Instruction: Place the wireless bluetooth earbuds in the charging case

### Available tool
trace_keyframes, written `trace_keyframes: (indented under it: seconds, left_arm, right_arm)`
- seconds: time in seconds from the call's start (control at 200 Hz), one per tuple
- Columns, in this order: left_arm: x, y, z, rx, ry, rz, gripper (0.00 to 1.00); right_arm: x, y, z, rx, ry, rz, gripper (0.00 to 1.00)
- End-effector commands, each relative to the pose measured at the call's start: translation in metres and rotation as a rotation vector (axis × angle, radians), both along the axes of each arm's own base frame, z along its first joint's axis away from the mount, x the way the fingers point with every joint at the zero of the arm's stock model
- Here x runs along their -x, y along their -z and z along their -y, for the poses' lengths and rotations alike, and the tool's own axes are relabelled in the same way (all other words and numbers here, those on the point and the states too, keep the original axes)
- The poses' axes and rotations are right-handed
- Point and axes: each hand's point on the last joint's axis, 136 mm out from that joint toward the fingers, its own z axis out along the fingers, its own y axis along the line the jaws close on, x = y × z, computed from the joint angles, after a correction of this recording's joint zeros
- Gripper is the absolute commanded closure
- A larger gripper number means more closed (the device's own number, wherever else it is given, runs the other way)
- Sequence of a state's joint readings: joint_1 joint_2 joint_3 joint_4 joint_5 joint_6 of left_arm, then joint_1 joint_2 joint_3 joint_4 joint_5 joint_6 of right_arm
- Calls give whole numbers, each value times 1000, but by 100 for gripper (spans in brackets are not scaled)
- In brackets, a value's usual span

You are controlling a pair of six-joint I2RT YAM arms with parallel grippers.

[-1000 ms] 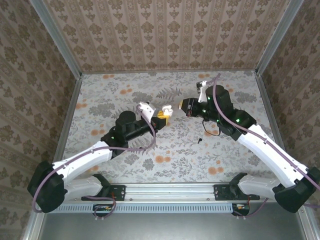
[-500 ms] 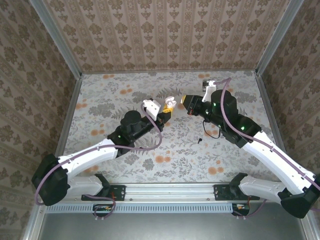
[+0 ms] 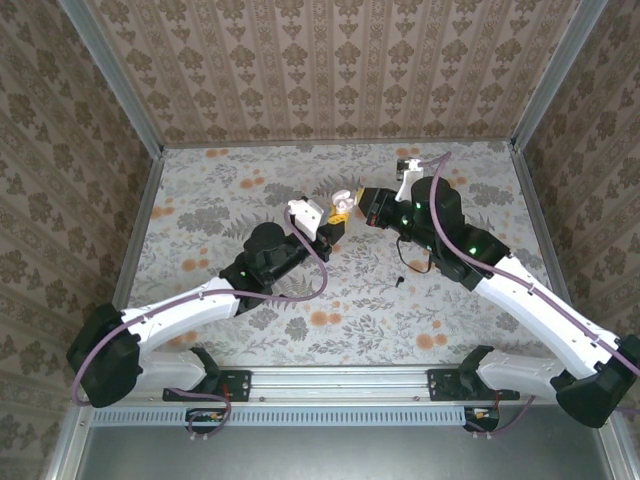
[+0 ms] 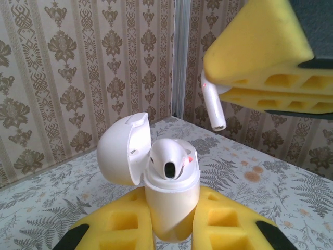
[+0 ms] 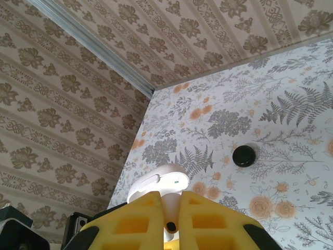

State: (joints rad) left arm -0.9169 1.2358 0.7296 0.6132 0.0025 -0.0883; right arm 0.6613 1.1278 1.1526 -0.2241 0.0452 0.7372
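My left gripper [image 4: 171,232] is shut on the body of a white charging case [image 4: 171,203], held upright above the table. Its lid [image 4: 122,151] is tipped open to the left. One white earbud [image 4: 169,156] sits in the case's mouth. Up and to the right of the case hangs a second white earbud [image 4: 213,107], stem down and clear of the case. My right gripper [image 5: 170,221] is shut on this earbud [image 5: 170,208], with the open case [image 5: 158,182] just beyond it. From above, both grippers [image 3: 333,222] [image 3: 366,206] meet at the case [image 3: 341,199] over mid-table.
A flat round black disc [image 5: 244,155] lies on the floral tabletop beyond the case. A tiny black piece [image 3: 400,281] lies on the table beneath the right arm, beside a dangling black cable [image 3: 416,264]. Patterned walls close in the back and both sides.
Both grippers have risen a little: the left one carried the case up and slightly to the right, and the right one lifted its earbud, close to the case.
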Motion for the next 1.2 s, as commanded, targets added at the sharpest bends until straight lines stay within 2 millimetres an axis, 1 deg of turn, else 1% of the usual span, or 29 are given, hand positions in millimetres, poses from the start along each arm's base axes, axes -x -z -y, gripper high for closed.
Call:
trace_keyframes:
  seconds: [0.0,0.23,0.435,0.73,0.945,1.195]
  left_arm:
    - [2,-23,5,53,8,45,100]
    - [4,-23,6,54,14,45,100]
    - [5,-25,5,57,15,48,100]
    - [5,-27,6,60,15,49,100]
    - [7,-27,6,63,16,48,100]
    - [7,-29,4,72,10,50,100]
  right_arm:
    - [-2,0,-7,-9,-15,7,89]
    - [-5,1,-8,-2,-9,12,90]
    - [-5,6,-10,7,-16,1,90]
    - [-3,25,-9,42,-20,-19,90]
    - [1,28,-6,73,-18,3,91]
    - [11,29,-16,83,-82,28,91]
